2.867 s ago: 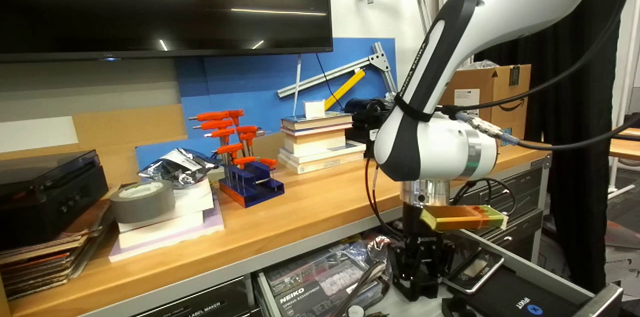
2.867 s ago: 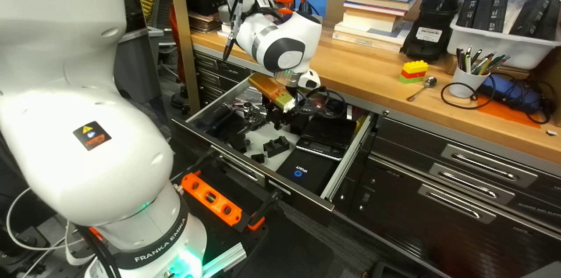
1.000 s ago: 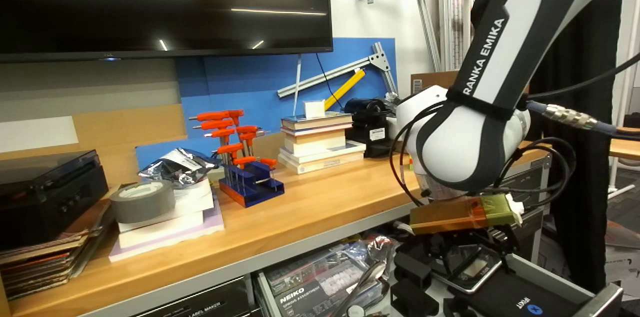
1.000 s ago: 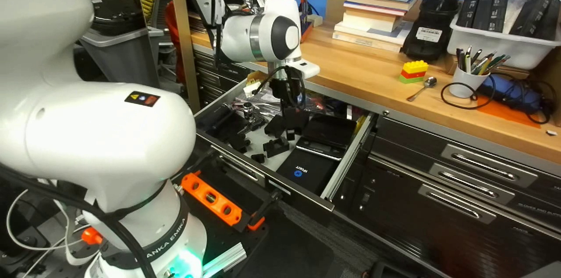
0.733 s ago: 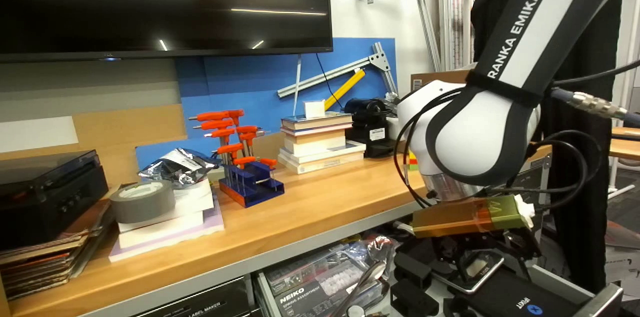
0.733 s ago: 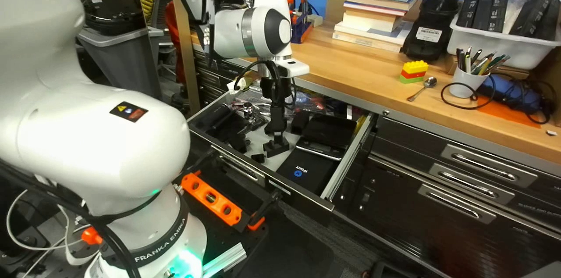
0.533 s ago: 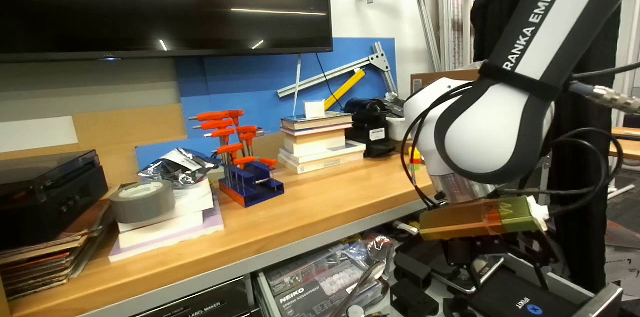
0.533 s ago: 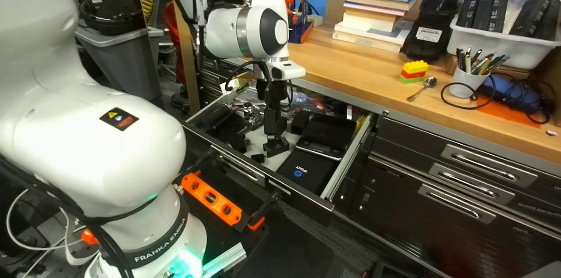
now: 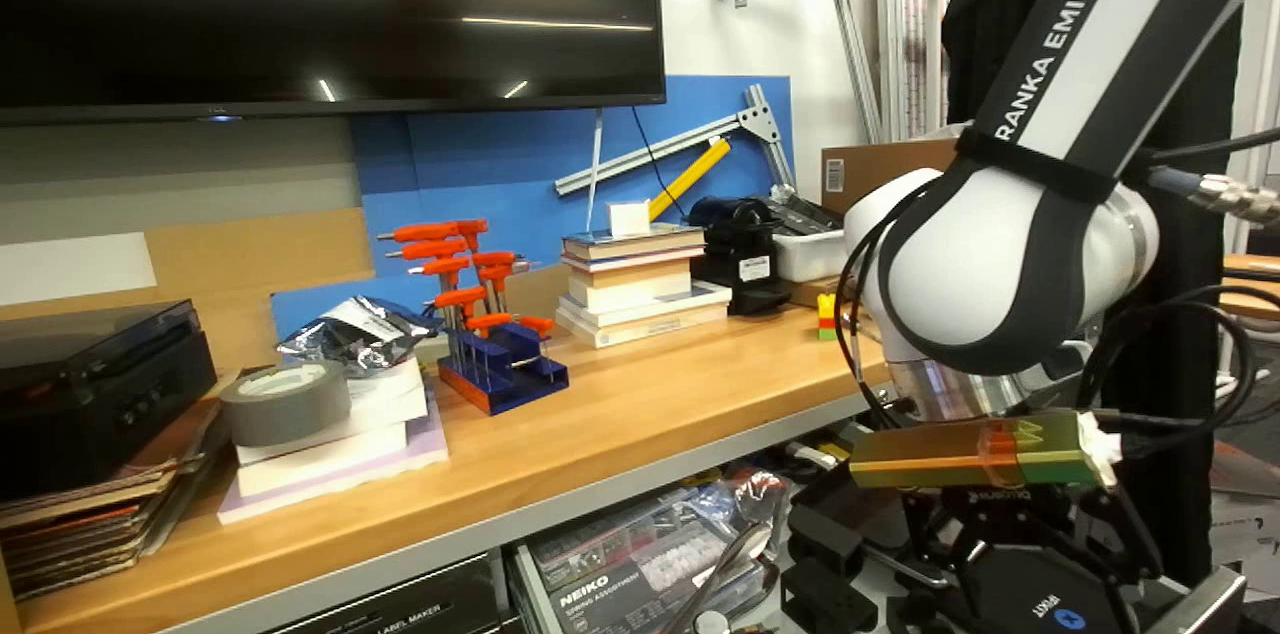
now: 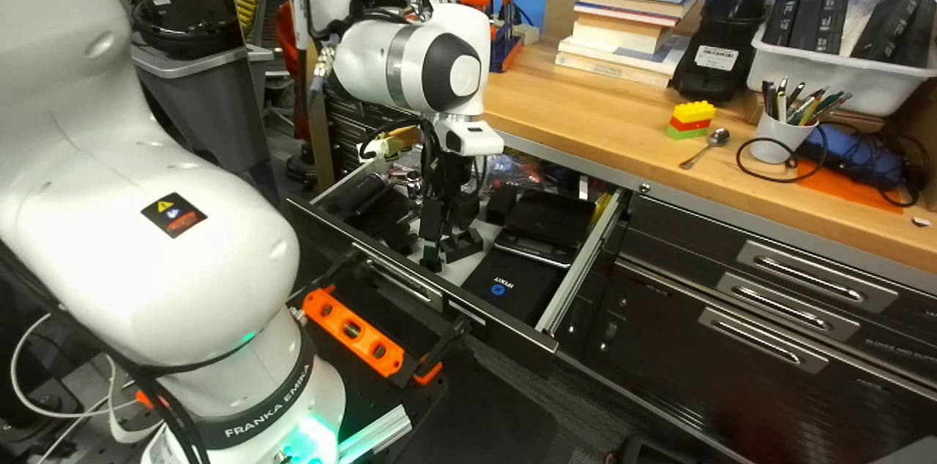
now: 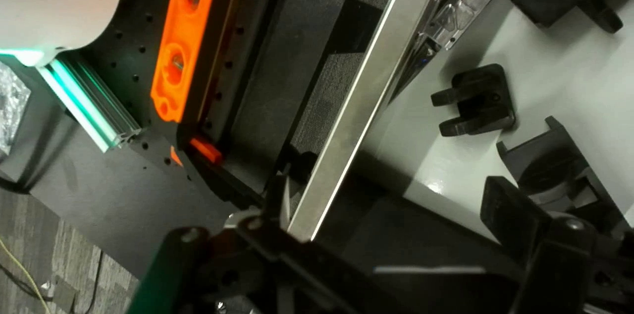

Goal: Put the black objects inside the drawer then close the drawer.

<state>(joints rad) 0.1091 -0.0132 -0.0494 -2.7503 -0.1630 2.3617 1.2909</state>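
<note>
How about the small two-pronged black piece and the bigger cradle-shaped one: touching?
Apart: the wrist view shows pale drawer floor between the small piece and the bigger one.

Both exterior views overlook workbench (image 9: 650, 389) and drawer (image 10: 583, 263) — wrist view, closest, peers down over the front rim (image 11: 361, 101)

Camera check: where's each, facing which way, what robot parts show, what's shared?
Wrist view: mounted at the gripper, shown open, facing down at black objects inside the drawer; part of the base shows.
Exterior view: nearer the tape roll than the book stack, looking obliquely along the bench; arm and gripper at frame right.
Exterior view: raised, near the base, looking down at the drawer and orange level; base, arm and gripper show.
Shared: both exterior views show the drawer, black objects and book stack.
</note>
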